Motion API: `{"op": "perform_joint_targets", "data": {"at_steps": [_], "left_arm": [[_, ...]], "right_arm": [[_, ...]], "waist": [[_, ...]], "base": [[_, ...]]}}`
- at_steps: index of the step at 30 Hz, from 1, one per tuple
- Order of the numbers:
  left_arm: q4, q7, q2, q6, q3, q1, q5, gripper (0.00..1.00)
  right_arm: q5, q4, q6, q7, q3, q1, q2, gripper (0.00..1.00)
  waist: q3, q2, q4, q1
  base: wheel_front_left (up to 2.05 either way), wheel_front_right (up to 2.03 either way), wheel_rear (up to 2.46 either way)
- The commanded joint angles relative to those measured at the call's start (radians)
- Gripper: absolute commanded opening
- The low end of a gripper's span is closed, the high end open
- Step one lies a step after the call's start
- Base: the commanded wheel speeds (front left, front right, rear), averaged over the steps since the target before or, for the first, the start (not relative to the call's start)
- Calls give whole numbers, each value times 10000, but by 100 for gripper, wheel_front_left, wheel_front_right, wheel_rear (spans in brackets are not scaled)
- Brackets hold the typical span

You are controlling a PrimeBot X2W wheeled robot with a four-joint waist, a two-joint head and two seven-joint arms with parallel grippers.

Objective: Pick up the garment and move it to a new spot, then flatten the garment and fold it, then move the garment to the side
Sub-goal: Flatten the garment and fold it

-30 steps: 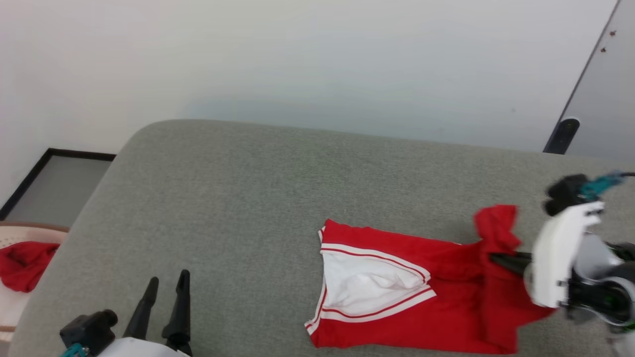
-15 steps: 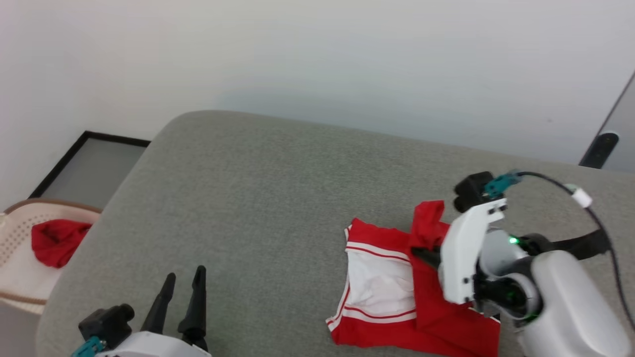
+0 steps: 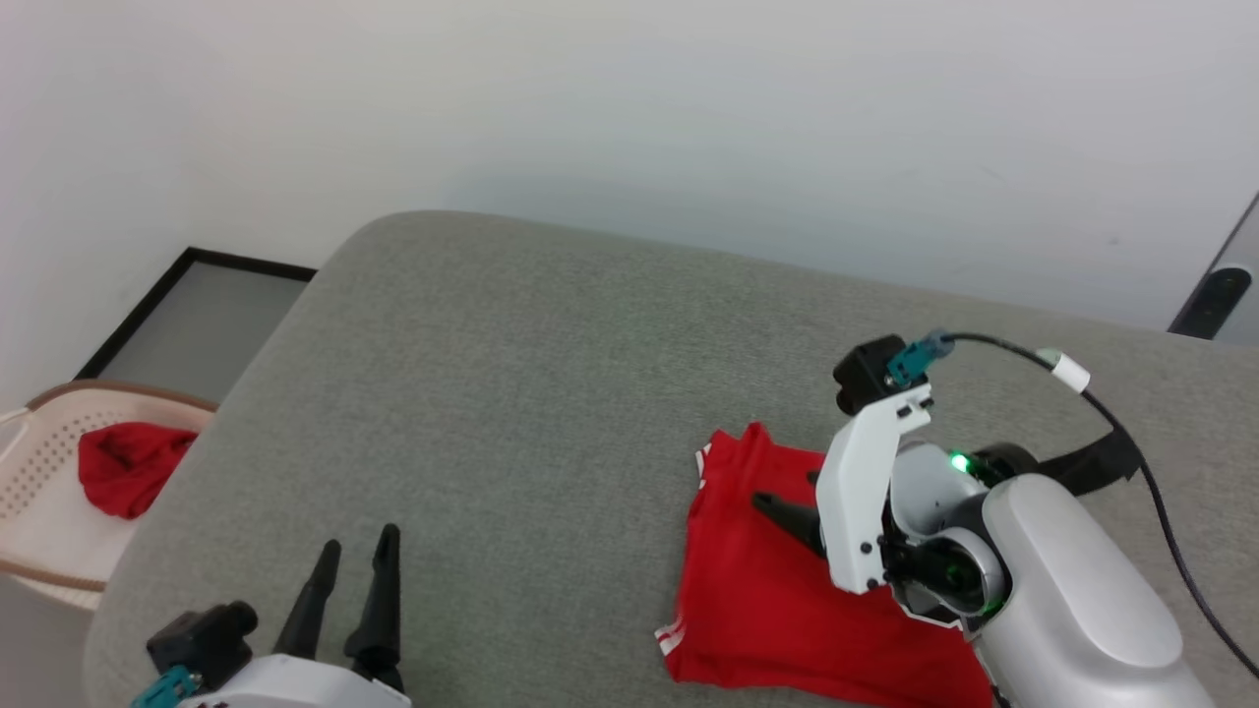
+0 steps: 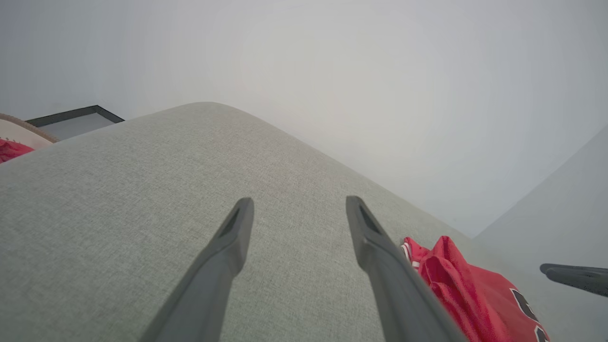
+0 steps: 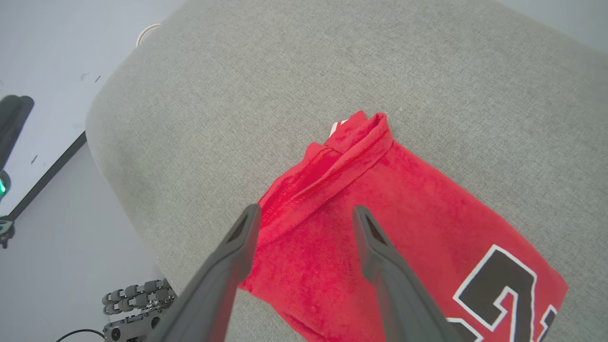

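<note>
Change: 1 second ago the right jaws pinched a red flap of the shirt and held it raised at the shirt's right end, with a white sleeve panel showing. Now that flap lies over to the left, the white panel is covered, and the jaws have let go. The head camera also swung, so the shift of the whole picture is not the shirt moving.
Meaning: 1 fold looks finished. The shirt now reads as a compact red block, so I judge that what remains is any last fold and the move to the side.
Left jaws: near left and low over the bare cushion. The 2 fingers are spread wide with nothing between them, well apart from the shirt.
Shirt: flat on the near right part of the cushion, with a doubled hem at its left end and black-and-white lettering toward its right end.
Right jaws: directly over the shirt, pointing left. The fingers stand wide apart and grip nothing. I cannot tell whether the tips brush the cloth.
Basket: a pale basket sits on the floor off the left edge, with a plain red cloth in it.
Far: a blank pale wall.
</note>
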Motion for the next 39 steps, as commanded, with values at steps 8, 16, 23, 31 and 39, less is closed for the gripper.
{"op": "perform_joint_targets", "data": {"at_steps": [8,16,23,31,39], "left_arm": [[-127,-22,35,-44,265,215,113,100],[-555,-19,91,58,666,431,471,100],[-861,-21,130,99,830,577,847,100],[-1060,-21,202,168,969,738,1403,100],[-1191,-22,174,144,1168,986,2043,100]], "right_arm": [[562,-861,-16,-480,398,-262,-453,100],[550,-2719,-16,-2439,1059,197,-2172,100],[-473,-2961,-16,-5972,611,1164,-3352,100],[-1474,-2172,-16,-9207,-535,2847,-3449,100],[-1750,-1641,-16,-10228,-1428,3967,-3023,100]], "waist": [[-40,0,-571,0],[-41,0,-1328,0],[-29,0,-1929,0],[-47,0,-2424,0],[-59,0,-2713,0]], "base": [[0,0,0],[0,0,0],[0,0,0],[0,0,0],[0,0,0]]}}
